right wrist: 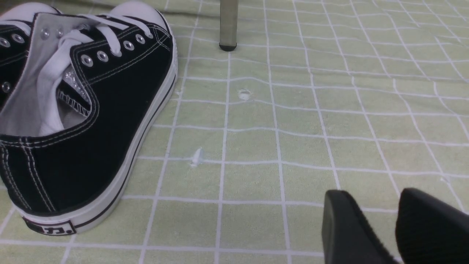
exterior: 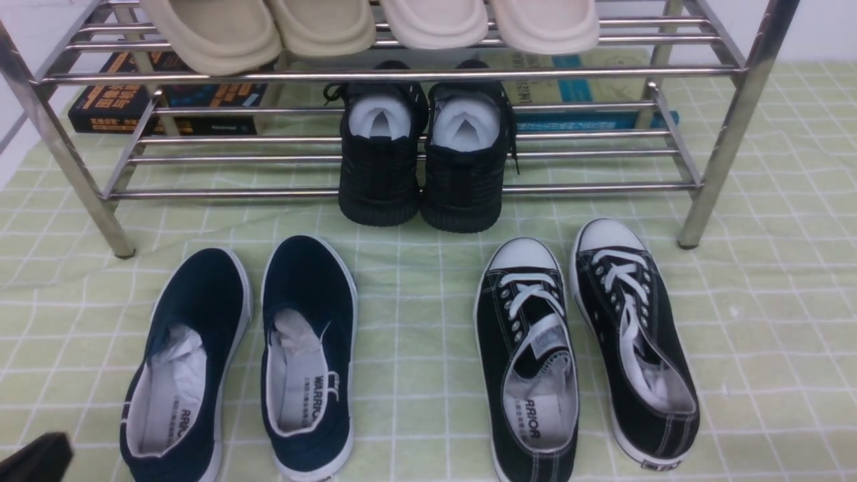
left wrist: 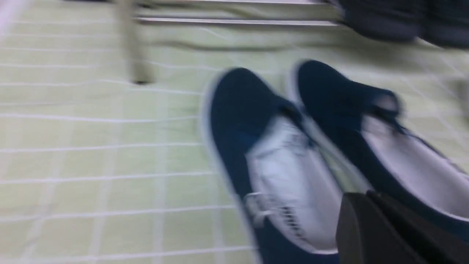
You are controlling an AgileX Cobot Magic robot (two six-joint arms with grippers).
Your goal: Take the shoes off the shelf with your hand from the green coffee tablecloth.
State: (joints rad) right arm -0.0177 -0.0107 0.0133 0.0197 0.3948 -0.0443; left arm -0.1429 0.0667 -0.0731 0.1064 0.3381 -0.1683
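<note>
navy slip-on shoes (exterior: 238, 361) lie side by side on the green grid tablecloth (exterior: 415, 294), near-left of the chrome shelf (exterior: 716, 154); left gripper (left wrist: 384, 227) fingers unclear, right gripper (right wrist: 394, 227) fingers spread, empty

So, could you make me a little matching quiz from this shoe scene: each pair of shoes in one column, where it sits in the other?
Things:
1. navy slip-on sneakers
2. black lace-up sneakers
3. all-black knit shoes
4. beige slippers

Places:
A. top tier of the chrome shoe rack
B. lower tier of the rack, heels toward the camera
C. on the green checked tablecloth, robot's left
D. on the cloth, robot's right

Pairs: 1-C, 2-D, 3-B, 4-A
</note>
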